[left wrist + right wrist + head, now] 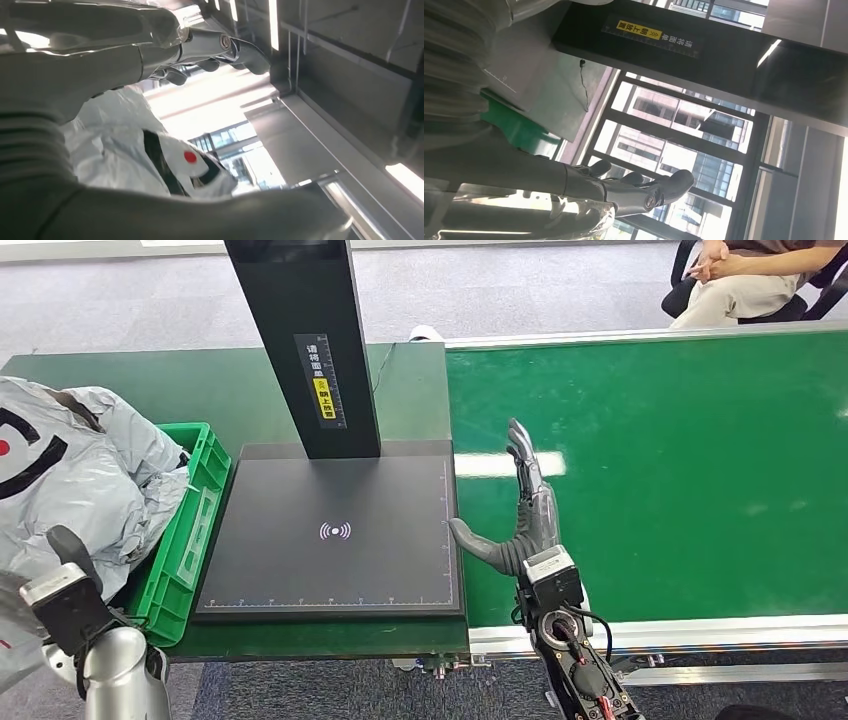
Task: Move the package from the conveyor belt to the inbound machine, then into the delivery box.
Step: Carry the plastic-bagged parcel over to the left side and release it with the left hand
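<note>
While the right hand (525,520) stands edge-up over the conveyor belt (680,480) with fingers straight and thumb splayed, holding nothing, the head view places the inbound machine (335,530) just beside its thumb. Beyond that machine, the grey package (85,465) lies in the green delivery box (195,525), with the left hand (65,585) near it. From the left wrist, the package (150,155) sits past spread, empty fingers (220,50). From the right wrist, the fingers (644,192) extend straight.
</note>
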Robot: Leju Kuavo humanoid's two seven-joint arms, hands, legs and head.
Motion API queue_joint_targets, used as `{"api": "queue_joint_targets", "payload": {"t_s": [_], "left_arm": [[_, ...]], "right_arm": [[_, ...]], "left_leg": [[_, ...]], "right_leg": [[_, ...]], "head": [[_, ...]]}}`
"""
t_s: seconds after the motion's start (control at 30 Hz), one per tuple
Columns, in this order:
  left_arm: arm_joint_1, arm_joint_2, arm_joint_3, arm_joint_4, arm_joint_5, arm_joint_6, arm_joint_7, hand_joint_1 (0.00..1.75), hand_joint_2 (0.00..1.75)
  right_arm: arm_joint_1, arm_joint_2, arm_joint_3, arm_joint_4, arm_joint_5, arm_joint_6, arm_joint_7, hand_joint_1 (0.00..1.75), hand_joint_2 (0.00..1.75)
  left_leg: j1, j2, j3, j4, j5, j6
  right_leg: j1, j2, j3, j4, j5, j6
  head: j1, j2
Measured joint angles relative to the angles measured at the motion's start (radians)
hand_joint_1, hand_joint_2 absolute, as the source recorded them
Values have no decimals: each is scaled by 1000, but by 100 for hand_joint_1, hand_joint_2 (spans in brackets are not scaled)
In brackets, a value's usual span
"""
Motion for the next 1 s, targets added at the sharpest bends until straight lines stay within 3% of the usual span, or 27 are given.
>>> {"api": "queue_joint_targets", "payload": {"t_s": [0.2, 0.37, 0.43, 0.6, 0.73, 0.8, 0.9, 1.0], "left_arm": [[9, 10, -54, -3, 29, 0, 0, 0, 0], [46, 56, -161, -21, 221, -12, 0, 0, 0], [63, 79, -220, -43, 272, -61, 0, 0, 0], [94, 107, -342, -91, 390, -316, 0, 0, 0], [104, 111, -390, -98, 445, -456, 0, 0, 175], [108, 113, -408, -96, 452, -526, 1, 0, 175], [109, 113, -418, -95, 446, -550, 1, 0, 175], [110, 113, -492, -31, 430, -685, 87, 0, 175]], "right_arm": [[0, -3, 0, 1, 1, 0, 0, 0, 175], [1, -6, 0, 1, 0, 1, 0, 0, 175], [0, -8, 0, 1, -1, 5, 0, 0, 175], [-7, -10, 1, 1, -1, 20, 0, 0, 175], [-12, -11, 2, 2, -3, 33, 0, 0, 175], [-15, -11, 5, 3, -5, 43, 0, 0, 175], [-17, -11, 6, 4, -6, 48, 0, 0, 175], [-22, -4, 16, 20, -23, 108, 17, 0, 175]], "left_leg": [[0, 0, 0, 0, 0, 0], [0, 0, 0, 0, 0, 0], [0, 0, -1, 0, 0, 0], [0, 0, -1, 0, 0, 0], [0, 0, -1, 0, 0, 0], [0, 0, -1, 0, 0, 0], [0, 0, -1, 0, 0, 0], [0, 0, -1, 0, 0, 0]], "right_leg": [[0, 0, 0, 0, 0, 0], [0, 0, -1, 0, 0, 0], [0, 0, -1, 0, 0, 0], [-1, 0, -1, 0, 0, 0], [-1, 0, -1, 0, 0, 0], [-1, 0, -1, 0, 0, 0], [-1, 0, -1, 0, 0, 0], [-1, 0, -1, 0, 0, 0]], "head": [[0, 0], [0, 0], [0, 0], [0, 0], [0, 0], [0, 0], [0, 0], [0, 0]]}}
